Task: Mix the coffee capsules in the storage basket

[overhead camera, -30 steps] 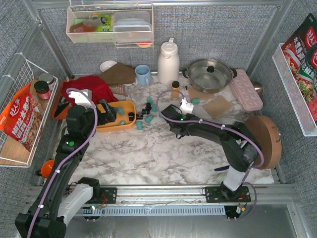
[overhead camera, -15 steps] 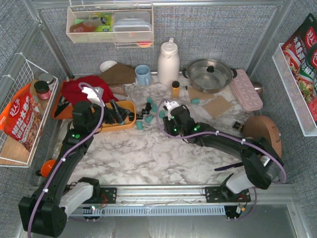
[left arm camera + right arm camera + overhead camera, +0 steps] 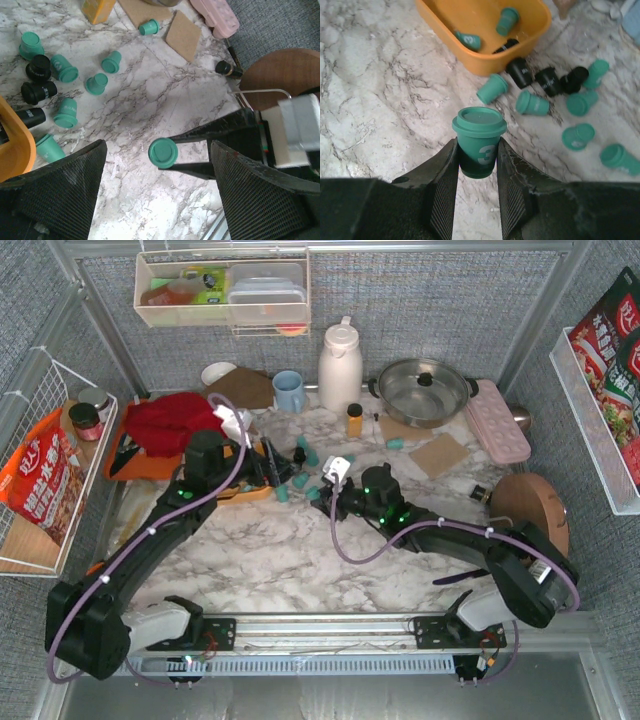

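Observation:
My right gripper (image 3: 478, 150) is shut on a teal-green coffee capsule (image 3: 479, 142) marked "3", held upright above the marble near the orange storage basket (image 3: 480, 25). The basket holds two teal capsules and a black one. Several teal and black capsules (image 3: 535, 102) lie loose beside it. In the top view the right gripper (image 3: 322, 493) is just right of the basket (image 3: 238, 494). My left gripper (image 3: 275, 468) is at the basket's right end, open and empty. In its wrist view (image 3: 157, 200) the held capsule (image 3: 163, 152) shows between its fingers (image 3: 55, 190).
An amber bottle (image 3: 354, 420), white thermos (image 3: 340, 365), blue mug (image 3: 289, 390), steel pot (image 3: 425, 390) and pink tray (image 3: 497, 420) stand at the back. A cardboard piece (image 3: 440, 453) and wooden disc (image 3: 535, 520) lie right. A red cloth (image 3: 175, 420) covers the orange board.
My left gripper swung right from over the basket to its right end. My right gripper moved left and nearer, close to the basket.

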Controlling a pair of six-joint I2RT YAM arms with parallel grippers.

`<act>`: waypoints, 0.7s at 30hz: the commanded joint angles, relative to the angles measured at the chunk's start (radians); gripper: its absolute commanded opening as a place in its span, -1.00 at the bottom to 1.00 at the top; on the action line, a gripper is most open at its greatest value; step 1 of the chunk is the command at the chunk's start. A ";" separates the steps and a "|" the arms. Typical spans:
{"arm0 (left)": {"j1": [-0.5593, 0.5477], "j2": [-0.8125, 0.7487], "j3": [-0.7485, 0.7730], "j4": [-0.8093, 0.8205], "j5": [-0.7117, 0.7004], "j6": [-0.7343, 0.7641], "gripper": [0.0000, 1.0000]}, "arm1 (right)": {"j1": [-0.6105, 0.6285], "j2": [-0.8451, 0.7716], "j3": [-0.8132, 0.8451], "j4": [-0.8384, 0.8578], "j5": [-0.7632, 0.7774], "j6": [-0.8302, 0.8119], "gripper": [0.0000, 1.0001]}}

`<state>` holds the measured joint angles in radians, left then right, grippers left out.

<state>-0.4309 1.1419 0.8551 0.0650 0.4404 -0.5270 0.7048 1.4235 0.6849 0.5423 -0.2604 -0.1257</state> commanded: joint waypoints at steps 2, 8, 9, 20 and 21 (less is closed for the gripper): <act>-0.055 0.066 0.032 0.003 -0.012 0.023 0.83 | 0.000 0.023 -0.022 0.209 -0.125 -0.103 -0.72; -0.094 0.108 0.050 -0.019 -0.022 0.017 0.69 | -0.001 0.043 -0.038 0.272 -0.166 -0.127 -0.72; -0.099 0.117 0.049 -0.020 -0.022 0.012 0.65 | 0.000 0.044 -0.041 0.288 -0.170 -0.127 -0.72; -0.124 0.166 0.060 -0.070 0.038 0.003 0.45 | -0.001 0.011 -0.061 0.295 -0.150 -0.152 -0.73; -0.123 0.167 0.059 -0.075 0.042 0.003 0.44 | 0.000 0.008 -0.062 0.294 -0.147 -0.157 -0.73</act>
<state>-0.5537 1.3018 0.9073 0.0048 0.4435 -0.5232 0.7025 1.4460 0.6277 0.7963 -0.4030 -0.2565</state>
